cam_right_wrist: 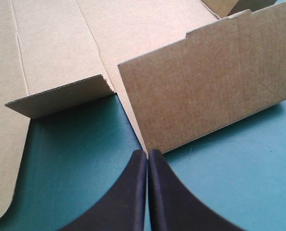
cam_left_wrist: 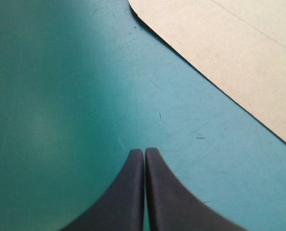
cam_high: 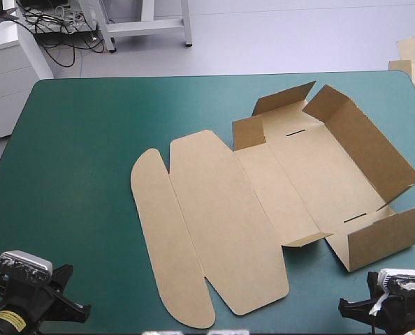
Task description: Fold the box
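- The box (cam_high: 263, 202) lies opened out on the bench (cam_high: 75, 153), right of the middle of its teal-green cover (cam_high: 68, 209).
- Most of the brown sheet is flat. The rounded flap (cam_high: 158, 237) and the broad panel beside it point toward the near edge.
- At the right end the board stands up. The long wall (cam_high: 365, 136) leans up on the far right, and the near side flap (cam_high: 386, 237) is raised too.
- A small tab (cam_high: 305, 239) sits tilted up beside that near flap.
- The left tool (cam_left_wrist: 144, 151) has its black fingers pressed together, holding nothing. It is over bare cover, with the rounded flap ahead and off to one side, clear of it.
- The right tool (cam_right_wrist: 147, 153) is likewise closed and empty. Its tip is in the air, short of the near side flap and clear of it.
- More board (cam_high: 413, 59) shows past the bench's far right corner.
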Controlling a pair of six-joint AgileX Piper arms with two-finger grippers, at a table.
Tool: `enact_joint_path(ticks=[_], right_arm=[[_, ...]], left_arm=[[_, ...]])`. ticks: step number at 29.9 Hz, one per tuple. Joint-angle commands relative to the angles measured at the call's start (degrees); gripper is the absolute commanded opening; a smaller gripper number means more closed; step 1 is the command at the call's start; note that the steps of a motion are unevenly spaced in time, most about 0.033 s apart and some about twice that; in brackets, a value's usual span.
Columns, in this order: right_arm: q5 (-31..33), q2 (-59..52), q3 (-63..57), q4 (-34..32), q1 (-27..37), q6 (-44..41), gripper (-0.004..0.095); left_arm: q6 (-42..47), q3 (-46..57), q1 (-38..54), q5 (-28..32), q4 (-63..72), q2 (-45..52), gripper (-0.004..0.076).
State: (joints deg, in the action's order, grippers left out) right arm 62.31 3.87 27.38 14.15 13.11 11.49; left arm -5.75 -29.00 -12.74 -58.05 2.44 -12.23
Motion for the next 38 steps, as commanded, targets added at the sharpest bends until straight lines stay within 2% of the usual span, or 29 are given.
enact_joint_path(ticks=[1, 5, 10, 17, 21, 26, 29, 36, 38], right_arm=[[-3.90, 1.05, 1.21, 0.80, -0.17, 0.35, -0.0005], [-3.43, 1.05, 1.33, 0.93, -0.17, 1.98, -0.0005], [0.45, 3.68, 3.26, 1.03, -0.46, 5.18, -0.0005], [-0.02, 10.41, 8.72, 4.14, -4.47, 4.34, -0.0005], [0.81, 16.20, 13.30, 4.43, -7.01, 1.38, -0.0004], [4.00, 27.88, 22.27, 8.06, -7.83, -1.31, 0.0004], [9.30, 35.81, 28.39, 8.59, -7.83, -2.78, 0.0004], [9.45, 47.86, 32.81, 10.25, -7.92, -15.64, 0.0010], [9.45, 49.72, 32.81, 10.25, -7.92, -19.74, 0.0070]], left_arm=[[0.14, -1.31, 0.05, 3.62, 0.42, -0.71, -0.0010], [0.14, -1.31, 0.05, 3.90, 0.42, -0.71, -0.0010], [0.14, -0.96, 0.05, 6.62, 0.42, -0.71, -0.0010], [0.14, -0.85, 0.05, 6.77, 0.42, -0.71, -0.0010], [0.14, -0.85, 0.05, 6.77, 0.42, -0.71, -0.0010], [0.14, -0.85, 0.05, 6.77, 0.42, -0.71, -0.0010], [0.14, -0.85, 0.05, 6.77, 0.42, -0.71, -0.0010], [0.14, -0.85, 0.05, 6.77, 0.42, -0.71, -0.0010], [0.14, -0.85, 0.05, 6.77, 0.42, -0.71, -0.0010]])
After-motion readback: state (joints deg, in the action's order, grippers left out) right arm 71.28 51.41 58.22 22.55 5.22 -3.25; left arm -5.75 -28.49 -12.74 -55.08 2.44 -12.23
